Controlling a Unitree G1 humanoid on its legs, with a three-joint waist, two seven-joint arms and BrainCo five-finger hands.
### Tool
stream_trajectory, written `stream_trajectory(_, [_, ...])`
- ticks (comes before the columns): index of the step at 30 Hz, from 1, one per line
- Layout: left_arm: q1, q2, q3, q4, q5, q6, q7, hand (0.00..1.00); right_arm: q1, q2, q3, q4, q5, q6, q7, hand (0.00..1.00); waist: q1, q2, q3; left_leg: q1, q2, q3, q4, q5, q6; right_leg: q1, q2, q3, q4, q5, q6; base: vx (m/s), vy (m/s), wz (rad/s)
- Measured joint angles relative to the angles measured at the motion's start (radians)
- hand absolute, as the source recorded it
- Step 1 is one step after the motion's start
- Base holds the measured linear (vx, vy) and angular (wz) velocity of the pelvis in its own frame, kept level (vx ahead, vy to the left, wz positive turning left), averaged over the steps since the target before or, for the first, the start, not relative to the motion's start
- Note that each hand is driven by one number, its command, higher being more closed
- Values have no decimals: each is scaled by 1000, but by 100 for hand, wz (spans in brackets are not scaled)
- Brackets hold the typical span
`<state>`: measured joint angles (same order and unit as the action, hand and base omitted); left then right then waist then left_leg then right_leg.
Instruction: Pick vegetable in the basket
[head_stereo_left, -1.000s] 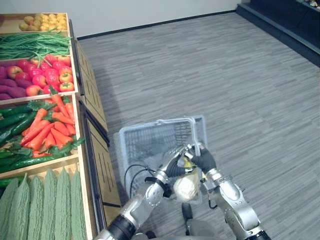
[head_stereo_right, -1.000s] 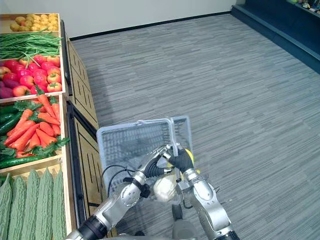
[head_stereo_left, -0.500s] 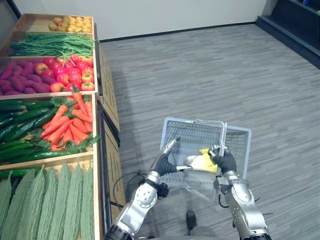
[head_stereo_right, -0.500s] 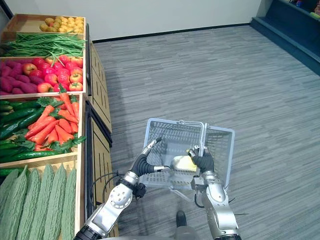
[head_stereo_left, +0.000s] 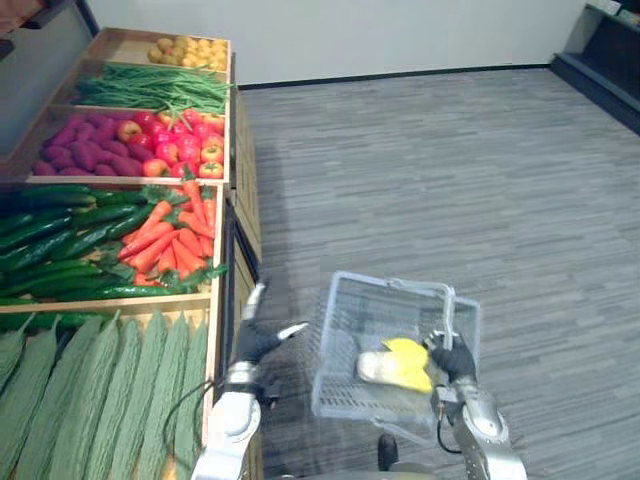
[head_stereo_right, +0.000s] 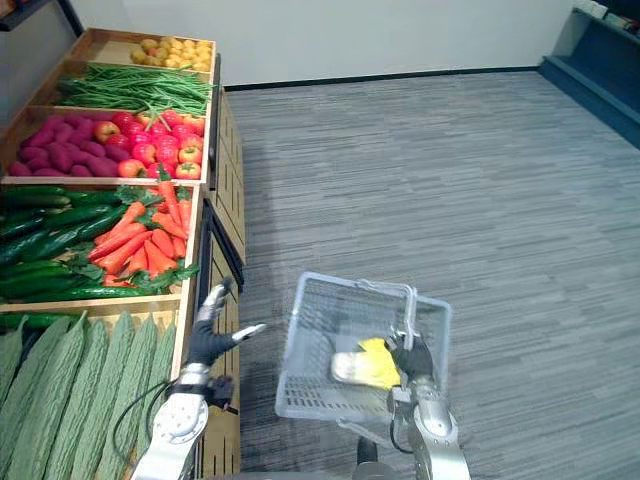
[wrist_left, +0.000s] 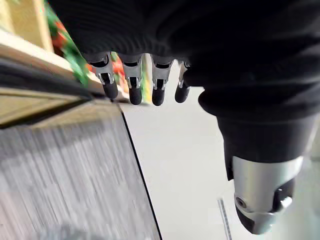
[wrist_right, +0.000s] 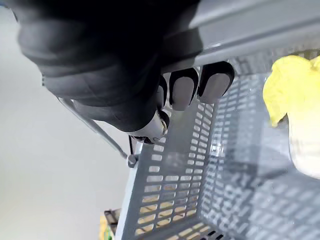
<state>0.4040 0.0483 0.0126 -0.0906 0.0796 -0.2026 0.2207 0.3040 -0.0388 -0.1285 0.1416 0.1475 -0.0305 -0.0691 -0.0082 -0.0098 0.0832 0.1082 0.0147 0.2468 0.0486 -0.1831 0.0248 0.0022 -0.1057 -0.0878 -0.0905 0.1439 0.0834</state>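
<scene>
The basket (head_stereo_left: 345, 398) is held by just 1 curled right hand (head_stereo_left: 452, 358) on its handle (head_stereo_left: 449, 312), left hand (head_stereo_left: 254, 337) spread and empty, so the cabbage (head_stereo_left: 393, 366) could get tipped out if swung.

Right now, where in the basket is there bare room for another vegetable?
Bare floor runs along the basket's left wall, beside the cabbage. The right side is crowded: the cabbage lies there, below the handle in the right hand.

My left hand (head_stereo_left: 256, 336) pulled clear of the basket (head_stereo_left: 336, 392), fingers now spread beside the wooden stand (head_stereo_left: 222, 300), cabbage (head_stereo_left: 395, 366) released and lying in the basket
</scene>
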Motion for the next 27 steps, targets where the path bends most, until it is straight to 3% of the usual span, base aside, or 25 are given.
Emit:
stream_trajectory(3, [19,-10,26,8,-44,0,-3,0,12,1,-25,0,1,-1,-16,100,8,-19,-10,0,1,1,3,-12,-5,1,-1,-10,7,-22,1,-48,-39,2])
stream_trajectory(6, [16,-13,28,30,-49,1,-12,0,13,1,-54,0,22,-6,-18,100,14,-31,-15,-4,12,3,31,-43,-8,-18,1,-24,67,-83,6,-11,-47,1])
stream_trajectory(9, [6,-20,27,46,-48,1,-24,0,-26,-5,-61,48,32,-30,-20,100,19,-42,-10,-44,37,5,156,-129,-13,-132,-12,-43,337,-219,7,52,-9,-4])
stream_trajectory(11, [6,-22,27,54,-47,2,-22,0,-52,-10,-59,73,29,-30,-22,100,23,-32,-4,-45,53,7,188,-155,-12,-182,-17,-73,453,-230,1,84,15,-12])
stream_trajectory(12, [3,-21,22,53,-47,3,-21,0,-74,-9,-59,85,28,-30,-25,100,18,-19,7,-31,67,3,202,-170,2,-228,-33,-115,582,-229,-1,139,44,3])
stream_trajectory(13, [-6,-16,17,53,-47,3,-20,0,-85,-9,-59,93,28,-30,-25,100,16,-13,22,-6,69,-1,199,-176,14,-276,-54,-150,677,-257,-32,229,41,13])
stream_trajectory(14, [-20,-14,9,53,-45,2,-17,0,-95,-9,-59,110,28,-30,-24,100,13,-7,27,12,72,-5,196,-184,13,-309,-66,-181,688,-286,-35,373,-8,20])
stream_trajectory(15, [-60,5,5,54,-44,2,-3,0,-115,-15,-59,119,25,-30,-24,100,8,-8,31,30,73,-29,193,-194,-4,-354,-63,-185,608,-283,-31,477,-80,38])
stream_trajectory(17, [-125,11,-13,54,-43,1,6,0,-133,-36,-60,119,18,-30,-24,100,-9,21,50,80,98,-60,162,-188,-30,-387,-15,-135,441,-211,-12,480,-143,50])
stream_trajectory(18, [-160,10,-24,51,-38,-3,20,0,-141,-52,-59,118,16,-30,-25,100,-24,20,52,113,109,-65,157,-186,-61,-388,13,-98,339,-125,-4,607,-230,50])
stream_trajectory(19, [-175,14,-27,42,-36,-10,30,0,-141,-57,-57,115,6,-30,-25,100,-35,17,51,145,109,-80,161,-201,-100,-390,22,-61,292,-14,-38,603,-223,48])
stream_trajectory(20, [-186,4,-27,56,-29,-13,34,0,-144,-72,-57,116,0,-31,-25,100,-39,42,58,163,124,-93,172,-212,-116,-391,34,-52,339,0,-53,506,-173,15])
stream_trajectory(21, [-198,-24,-27,58,-28,-8,42,0,-154,-95,-55,121,-3,-29,-26,100,-34,91,59,162,169,-101,210,-201,-140,-400,63,-77,404,-37,-71,422,-158,4])
stream_trajectory(22, [-203,-43,-36,48,-28,-14,44,0,-154,-96,-55,119,-3,-29,-27,100,-31,95,60,120,181,-126,319,-149,-163,-400,65,-88,458,-108,-81,649,-305,12])
stream_trajectory(23, [-209,-53,-55,46,-29,-18,45,0,-149,-96,-51,114,-2,-29,-28,100,-34,92,69,44,205,-146,502,-48,-139,-350,68,-107,457,-151,-96,758,-391,47])
stream_trajectory(24, [-202,-60,-71,44,-29,-21,44,0,-140,-97,-45,103,-3,-29,-29,100,-31,80,86,-68,263,-141,763,132,-105,-243,82,-135,392,-179,-106,849,-415,57])
stream_trajectory(25, [-202,-59,-87,36,-29,-21,44,0,-138,-93,-35,93,-2,-29,-41,100,-24,77,100,-176,329,-96,980,95,-76,-123,103,-152,304,-184,-115,623,-274,43])
stream_trajectory(27, [-194,-60,-95,5,-29,-21,45,0,-131,-93,-35,55,-2,-30,-51,100,-6,61,113,-274,336,-38,1057,36,-70,-30,103,-156,231,-188,-121,515,-177,17])
